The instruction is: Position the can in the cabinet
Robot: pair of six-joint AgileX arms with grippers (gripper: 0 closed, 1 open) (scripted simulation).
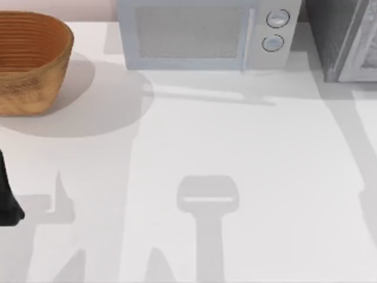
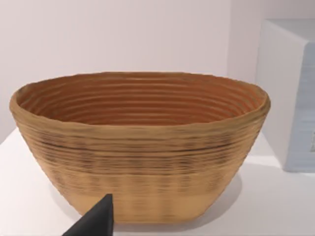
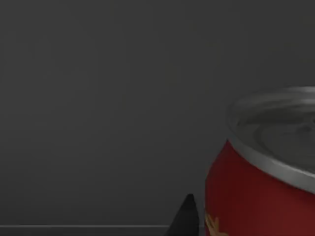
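So this looks like the placing step, pretty far along imo. In the right wrist view the can (image 3: 261, 182) sits right up close, red side w/ silver top, against a flat dark grey surface that I'd guess is the cabinet's inside, so the can is prob already in there or right at the opening. The right gripper (image 3: 184, 216) shows as 1 dark fingertip just beside the can; can't tell if it's clamped on it, touching, or let go, since the 2nd finger isn't visible. From the top view the cabinet (image 1: 347, 41) is at the far right corner of the table (image 1: 235, 147), next to the microwave (image 1: 206, 35), w/ the basket (image 1: 32, 59) over at the far left. The left gripper (image 2: 93, 221) is parked near the left edge, facing the basket; only 1 finger tip shows so can't tell its state either. Next move prob calls for setting the can down flat, releasing, then backing straight out w/o knocking it over.
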